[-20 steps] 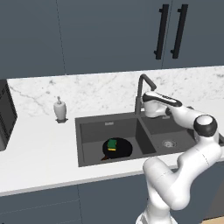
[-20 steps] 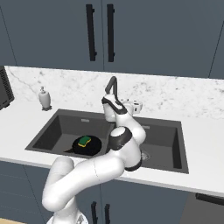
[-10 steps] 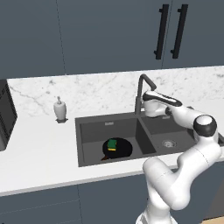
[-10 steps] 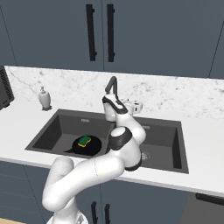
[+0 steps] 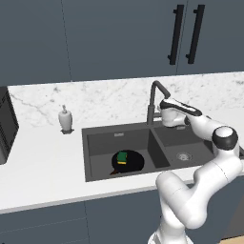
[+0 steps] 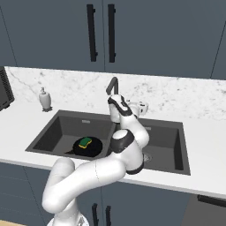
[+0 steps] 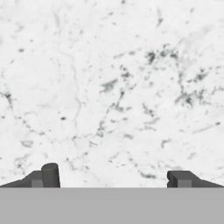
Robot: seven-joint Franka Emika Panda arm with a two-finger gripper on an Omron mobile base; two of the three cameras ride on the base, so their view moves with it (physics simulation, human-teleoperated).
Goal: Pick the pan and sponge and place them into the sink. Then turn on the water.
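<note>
The black pan (image 5: pixel 128 163) (image 6: pixel 88 148) lies in the left basin of the dark grey sink (image 5: pixel 97 143) (image 6: pixel 53 132), its reddish handle pointing to the front left. The green and yellow sponge (image 5: pixel 122 157) (image 6: pixel 85 142) rests on the pan. My gripper (image 5: pixel 165 118) (image 6: pixel 142 106) (image 7: pixel 114 177) hovers at the sink's back rim, just right of the tall dark tap (image 5: pixel 153 97) (image 6: pixel 112 86). It faces the marble and stands open with the tap's dark lever between its fingertips (image 7: pixel 50 174). The water is out of view.
A white soap dispenser (image 5: pixel 65 119) (image 6: pixel 44 99) stands on the marble counter left of the sink. A dark appliance (image 5: pixel 5 126) sits at the far left. Dark cabinets with long handles (image 5: pixel 185 34) hang above. The right basin (image 5: pixel 183 155) has a round metal drain.
</note>
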